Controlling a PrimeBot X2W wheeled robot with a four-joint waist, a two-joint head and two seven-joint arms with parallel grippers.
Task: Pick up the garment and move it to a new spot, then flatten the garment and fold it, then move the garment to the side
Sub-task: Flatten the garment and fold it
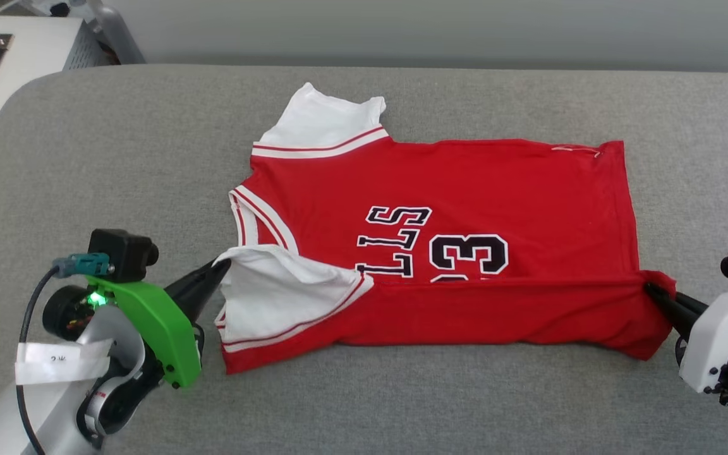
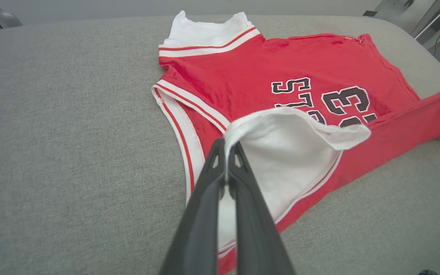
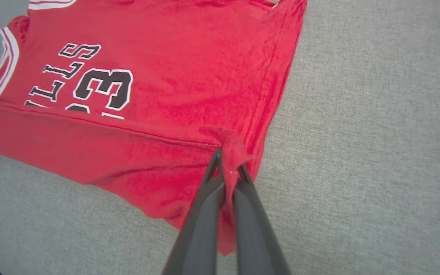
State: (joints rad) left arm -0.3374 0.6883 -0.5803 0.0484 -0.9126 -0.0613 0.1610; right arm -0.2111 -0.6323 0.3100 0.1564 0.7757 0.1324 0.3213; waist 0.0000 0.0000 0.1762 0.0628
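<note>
The red jersey T-shirt (image 1: pixel 465 189) lies sideways in the middle of the grey fabric-covered bench (image 1: pixel 117 158), neck toward the robot's left and hem toward its right. Its black, white-outlined lettering (image 1: pixel 395 243) reads sideways. The letters "LLS" are plain, and a further letter is cut off by the fold. Beside them stands a large "3" (image 1: pixel 468 253), with the top of a second digit just showing at the fold line. The shirt's near long edge is folded up over the body and covers the rest of the print. The far white sleeve (image 1: pixel 323 120), trimmed with a red-white stripe, lies flat on the bench.

The left end effector (image 1: pixel 224 265) is clenched on the edge of the near white sleeve (image 1: pixel 275 294), which is turned over onto the red front. In the left wrist view its two dark fingers (image 2: pixel 204 198) meet with white cloth pinched at their tips. The right end effector (image 1: pixel 651 291) is clenched on the red hem corner at the other end of the fold. In the right wrist view red fabric bunches between its fingertips (image 3: pixel 243 214).

A white tape label (image 1: pixel 54 361) on the left arm carries small marks too faint to read.
</note>
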